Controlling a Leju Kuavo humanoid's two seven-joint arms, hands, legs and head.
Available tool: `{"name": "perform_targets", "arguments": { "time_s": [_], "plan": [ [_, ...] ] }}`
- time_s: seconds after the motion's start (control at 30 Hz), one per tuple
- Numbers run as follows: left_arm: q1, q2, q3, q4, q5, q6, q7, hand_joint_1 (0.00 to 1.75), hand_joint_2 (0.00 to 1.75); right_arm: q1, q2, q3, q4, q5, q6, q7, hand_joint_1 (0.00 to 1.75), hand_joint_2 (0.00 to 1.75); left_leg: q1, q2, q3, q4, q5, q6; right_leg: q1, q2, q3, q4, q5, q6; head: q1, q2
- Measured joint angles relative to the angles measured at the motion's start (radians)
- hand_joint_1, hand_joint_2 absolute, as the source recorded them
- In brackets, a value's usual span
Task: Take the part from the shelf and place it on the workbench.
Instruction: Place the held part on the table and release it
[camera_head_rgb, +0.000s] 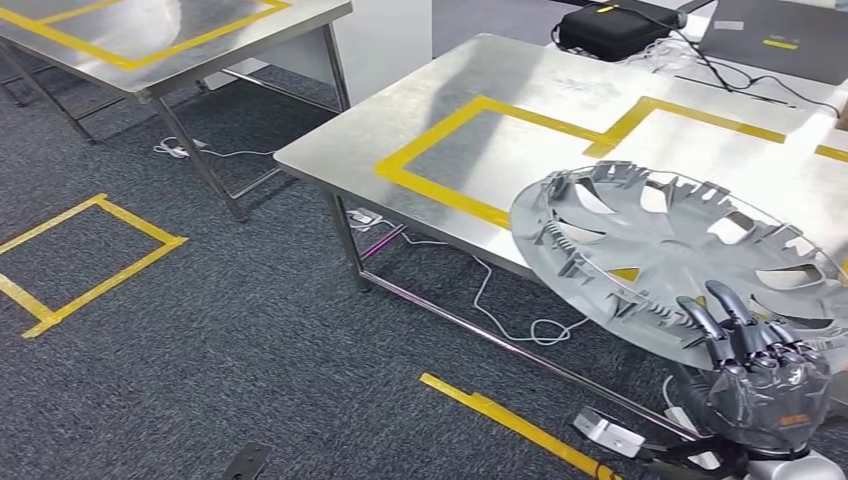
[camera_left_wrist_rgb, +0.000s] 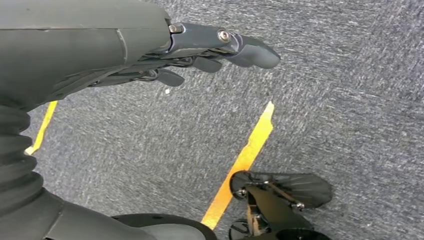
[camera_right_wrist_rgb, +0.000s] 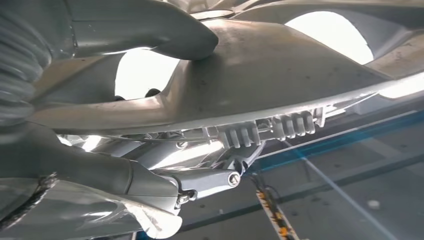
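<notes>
The part is a large grey plastic wheel cover (camera_head_rgb: 680, 260), held inner side up and tilted over the near edge of the steel workbench (camera_head_rgb: 520, 110). My right hand (camera_head_rgb: 755, 350) grips its near rim, dark fingers lying over the top. In the right wrist view the cover's rim (camera_right_wrist_rgb: 280, 85) is clamped between the thumb (camera_right_wrist_rgb: 150, 30) and the fingers (camera_right_wrist_rgb: 205, 180) beneath. My left hand (camera_left_wrist_rgb: 200, 50) hangs over the grey carpet, fingers loosely extended and holding nothing.
Yellow tape rectangles (camera_head_rgb: 470, 150) mark the workbench top. A second steel table (camera_head_rgb: 180, 40) stands at the far left. A black case (camera_head_rgb: 615, 25) and cables lie at the bench's back. Cables and a power strip (camera_head_rgb: 610, 432) lie on the carpet under the bench.
</notes>
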Motion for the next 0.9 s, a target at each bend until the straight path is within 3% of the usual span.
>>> {"name": "perform_targets", "arguments": {
  "time_s": [0.07,0.1,0.17,0.23,0.27,0.3,0.37,0.4,0.43,0.57,0.63,0.7,0.73,0.77,0.8,0.87,0.9],
  "plan": [
    [0.0,0.002,0.0,0.0,-0.001,-0.003,0.0,0.0,1.75,0.001,0.003,0.0,0.001,0.002,0.0,0.001,1.75,1.75,0.002,-0.001,-0.008,0.024,-0.021,-0.011,-0.004,0.0,0.002,-0.004,0.004,-0.01,-0.001,0.0],
    [0.0,0.003,0.0,0.0,-0.002,-0.005,0.0,0.0,1.75,0.002,0.006,0.0,0.001,0.003,0.0,0.001,1.75,1.75,0.004,-0.001,-0.022,0.062,-0.046,-0.017,-0.006,0.0,0.004,-0.007,0.006,-0.015,-0.002,0.0],
    [0.0,0.005,0.0,0.0,-0.004,-0.01,0.002,0.0,1.75,0.003,0.01,0.001,0.001,0.007,0.0,0.001,1.75,1.75,0.009,-0.002,-0.075,0.19,-0.112,-0.028,-0.007,0.0,0.004,-0.007,0.006,-0.02,-0.005,0.0],
    [0.002,0.005,0.0,0.0,-0.005,-0.013,0.007,0.0,1.75,0.008,0.012,0.001,0.001,0.008,0.0,0.0,1.75,1.75,0.013,-0.002,-0.117,0.287,-0.143,-0.033,-0.007,0.001,0.004,-0.006,0.006,-0.02,-0.005,0.0],
    [0.002,0.006,0.0,0.0,-0.005,-0.014,0.009,0.0,1.75,0.012,0.013,0.001,0.001,0.008,0.0,-0.001,1.75,1.75,0.014,-0.002,-0.115,0.283,-0.129,-0.033,-0.007,0.001,0.005,-0.006,0.006,-0.02,-0.005,0.0],
    [0.003,0.006,0.0,0.0,-0.006,-0.015,0.011,0.0,1.75,0.017,0.015,0.001,0.001,0.008,0.0,-0.003,1.75,1.75,0.016,-0.002,-0.093,0.238,-0.097,-0.032,-0.007,0.003,0.006,-0.005,0.006,-0.02,-0.005,0.0],
    [0.003,0.007,0.0,0.0,-0.007,-0.015,0.011,0.0,1.75,0.024,0.017,0.001,-0.001,0.008,0.0,-0.006,1.75,1.75,0.017,-0.004,-0.024,0.094,-0.03,-0.028,-0.006,0.006,0.007,-0.004,0.004,-0.016,-0.005,0.0],
    [0.002,0.007,0.0,0.0,-0.008,-0.015,0.011,0.0,1.75,0.026,0.018,0.0,-0.002,0.009,0.0,-0.006,1.75,1.75,0.016,-0.005,0.0,0.04,-0.014,-0.025,-0.004,0.007,0.006,-0.003,0.003,-0.011,-0.005,0.0],
    [0.002,0.007,0.0,0.0,-0.008,-0.015,0.011,0.0,1.75,0.027,0.019,0.0,-0.004,0.009,0.0,-0.006,1.75,1.75,0.015,-0.007,0.013,0.01,-0.008,-0.022,-0.003,0.008,0.004,-0.002,0.004,-0.006,-0.004,0.0],
    [0.004,0.007,0.0,0.0,-0.009,-0.015,0.011,0.0,1.75,0.034,0.02,-0.003,-0.012,0.006,0.0,-0.009,1.75,1.75,0.014,-0.006,0.013,-0.006,-0.004,0.0,-0.006,0.008,-0.006,0.005,-0.004,0.016,-0.003,0.0],
    [0.002,0.007,0.0,0.0,-0.009,-0.015,0.011,0.0,1.75,0.037,0.02,-0.006,-0.017,0.0,0.0,-0.016,1.75,1.75,0.017,-0.004,0.013,-0.011,0.001,0.012,-0.007,0.007,-0.043,0.081,-0.051,0.021,0.0,0.0],
    [0.001,0.006,0.0,0.0,-0.009,-0.017,0.011,0.0,1.75,0.039,0.02,-0.008,-0.018,-0.004,0.0,-0.023,1.75,1.75,0.015,-0.003,0.01,-0.011,0.002,0.016,-0.007,0.007,-0.104,0.214,-0.112,0.022,0.002,0.0],
    [0.002,0.006,0.0,0.0,-0.009,-0.02,0.011,0.0,1.75,0.041,0.02,-0.01,-0.018,-0.001,0.0,-0.023,1.75,1.75,0.014,-0.003,0.009,-0.01,0.002,0.016,-0.007,0.006,-0.127,0.263,-0.125,0.023,0.002,0.0],
    [0.002,0.005,0.0,0.0,-0.009,-0.023,0.011,0.0,1.75,0.042,0.02,-0.013,-0.018,0.004,0.0,-0.022,1.75,1.75,0.013,-0.003,0.009,-0.01,0.002,0.016,-0.007,0.006,-0.135,0.277,-0.12,0.022,0.002,0.0],
    [0.002,0.005,0.0,0.0,-0.008,-0.027,0.011,0.0,1.75,0.042,0.02,-0.016,-0.018,0.01,0.0,-0.022,1.75,1.75,0.012,-0.003,0.01,-0.009,0.002,0.016,-0.007,0.006,-0.123,0.253,-0.097,0.02,0.002,0.0],
    [0.002,0.005,0.0,0.0,-0.008,-0.035,0.011,0.0,1.75,0.041,0.021,-0.022,-0.018,0.021,0.0,-0.021,1.75,1.75,0.011,-0.003,0.011,-0.009,0.001,0.015,-0.006,0.003,-0.061,0.125,-0.031,0.013,0.002,0.0],
    [0.001,0.005,0.0,0.0,-0.007,-0.038,0.011,0.0,1.75,0.038,0.021,-0.024,-0.018,0.023,0.0,-0.021,1.75,1.75,0.009,-0.003,0.01,-0.007,0.0,0.012,-0.004,0.002,-0.029,0.061,-0.011,0.01,0.002,0.0]
  ]
}}
